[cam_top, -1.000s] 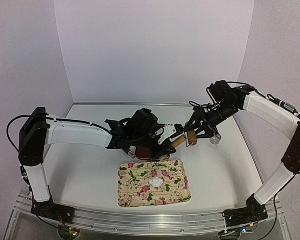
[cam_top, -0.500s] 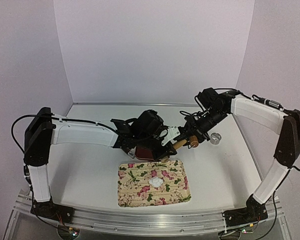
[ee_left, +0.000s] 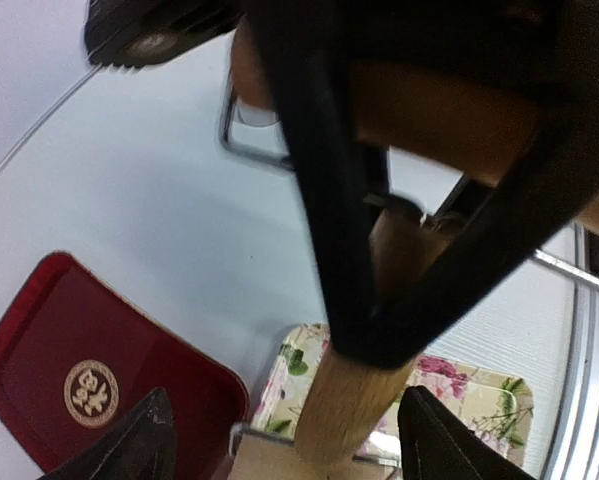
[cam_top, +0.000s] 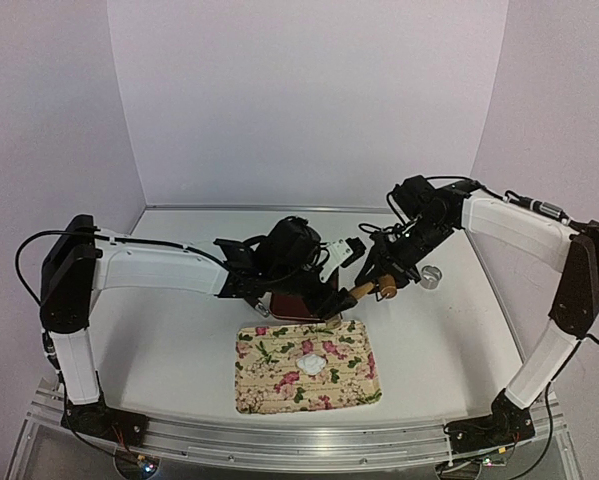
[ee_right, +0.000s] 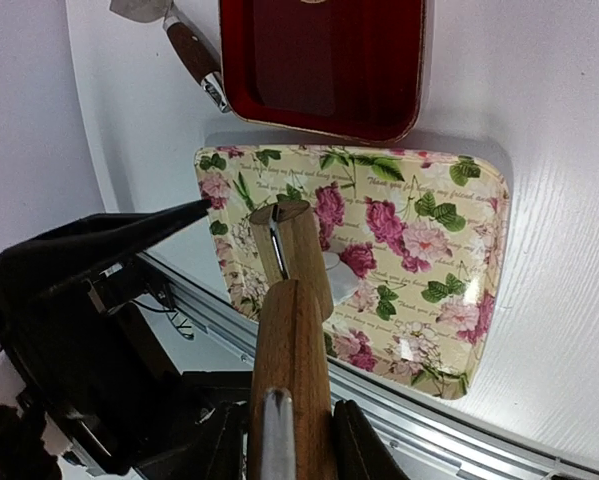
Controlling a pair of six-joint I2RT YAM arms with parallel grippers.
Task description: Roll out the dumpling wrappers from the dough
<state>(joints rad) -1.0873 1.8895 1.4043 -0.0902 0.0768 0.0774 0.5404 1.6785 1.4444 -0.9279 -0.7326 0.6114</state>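
Dough piece [cam_top: 314, 362] sits roughly mid floral tray [cam_top: 259, 385], near centre of the surface [cam_top: 159, 340], a small white lump that is not yet a flat disc. Right fingers [ee_right: 357, 445] are clamped on the rolling pin [cam_top: 367, 289] toward one end, and the pin hangs in the air over the far right of the floral tray, clear of the dough. Left fingers [ee_left: 144, 440] are spread wide either side of the pin's other end, gripping nothing as far as I can see. My read is the dough is light, soft and probably tacky, so it'll dent or tear if pinched. I wouldn't grab it. Press from above with the pin barrel and work from the middle outward. If it has to be lifted, take it by the thin edge. The tray's raised rim may foul the pin, and the tray could skate on the smooth white top. The red tray [ee_right: 279, 60] is just beyond the floral one, with a wooden-handled tool [ee_right: 191, 52] beside it. The metal ring cutter [cam_top: 431, 277] stands further right, on its own. Plain pale walls [cam_top: 309, 100] close off the left, far and right sides, and an aluminium rail [cam_top: 279, 440] runs along the near edge.
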